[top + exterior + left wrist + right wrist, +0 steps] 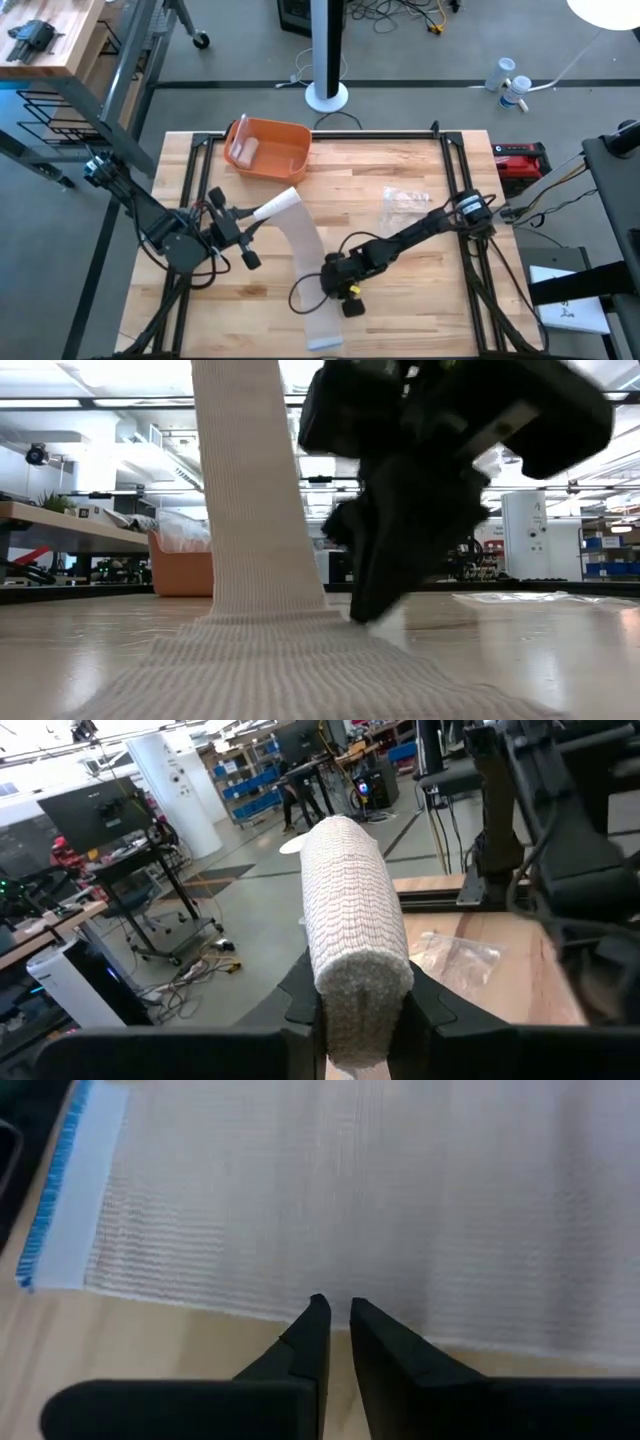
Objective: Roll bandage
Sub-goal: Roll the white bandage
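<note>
The white bandage is partly rolled. Its roll (276, 207) (350, 910) sits between the fingers of my left gripper (252, 228), left of the table's middle, lifted off the wood. From the roll a loose strip (308, 262) (258, 490) slopes down to the table and lies flat toward the near edge, where its blue-edged end (52, 1210) rests. My right gripper (338, 282) (338, 1312) stands at the strip's right long edge with its fingers almost closed. My left gripper pinches the roll's near end (362, 982) between its two fingers (300, 1005), which lie along the roll. The roll sticks out past the fingertips, clear of the table and tilted up toward the far right. The strip runs down from it, fairly straight. My right gripper comes slanting down from the table's right and sets its fingertips (366, 612) on the strip's right long edge (330, 1302), where the strip lies flat on the wood. Whether cloth is caught between the tips cannot be told.
An orange bin (268, 148) stands at the far left of the table. A clear plastic bag (405, 205) lies right of the middle. A black cable (303, 296) loops in the air beside my right gripper. Black rails (452, 170) frame the tabletop.
</note>
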Controlling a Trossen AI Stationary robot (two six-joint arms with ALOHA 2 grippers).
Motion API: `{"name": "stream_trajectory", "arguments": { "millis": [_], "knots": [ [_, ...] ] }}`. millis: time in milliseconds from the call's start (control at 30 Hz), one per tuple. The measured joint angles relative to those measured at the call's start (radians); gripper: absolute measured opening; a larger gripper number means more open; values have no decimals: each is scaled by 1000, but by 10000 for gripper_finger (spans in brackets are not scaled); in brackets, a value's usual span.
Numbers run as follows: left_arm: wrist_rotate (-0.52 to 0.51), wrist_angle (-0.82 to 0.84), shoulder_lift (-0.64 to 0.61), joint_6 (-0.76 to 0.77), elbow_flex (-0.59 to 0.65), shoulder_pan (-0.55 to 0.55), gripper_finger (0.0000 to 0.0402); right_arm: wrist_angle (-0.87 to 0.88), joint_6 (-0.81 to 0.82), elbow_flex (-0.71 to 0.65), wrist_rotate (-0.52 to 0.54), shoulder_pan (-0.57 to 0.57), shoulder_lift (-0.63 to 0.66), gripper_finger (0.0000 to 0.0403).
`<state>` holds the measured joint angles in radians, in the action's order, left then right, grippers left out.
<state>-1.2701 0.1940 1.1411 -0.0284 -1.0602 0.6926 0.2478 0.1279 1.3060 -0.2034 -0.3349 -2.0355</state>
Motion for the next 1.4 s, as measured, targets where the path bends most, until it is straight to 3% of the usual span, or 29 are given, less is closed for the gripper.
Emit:
{"name": "stream_trajectory", "arguments": {
  "millis": [167,267,467,600,667,967,1067,1267,1400],
  "knots": [
    [-5,-22,-19,-38,-7,-5,51,-37,-105,3,247,-13,36,45],
    [-5,-9,-29,-41,-5,-13,51,-77,-145,-7,322,-4,17,52],
    [-5,28,-30,-18,21,-66,51,-93,-147,-13,323,0,-30,51],
    [-3,26,-41,-14,57,-109,51,-87,-90,-11,166,-4,-39,42],
    [17,24,-44,4,71,-140,51,-84,-59,-6,160,-14,-34,40],
    [219,-30,-43,5,120,-297,52,-153,-131,-55,482,-54,230,70],
    [301,-91,-46,-42,155,-346,53,-255,-157,-132,498,-56,321,87],
    [425,-196,-73,-146,207,-419,53,-715,-264,-350,500,-10,491,122],
    [483,-212,-86,-150,215,-472,53,-821,-276,-405,484,56,584,144]
  ]
}}
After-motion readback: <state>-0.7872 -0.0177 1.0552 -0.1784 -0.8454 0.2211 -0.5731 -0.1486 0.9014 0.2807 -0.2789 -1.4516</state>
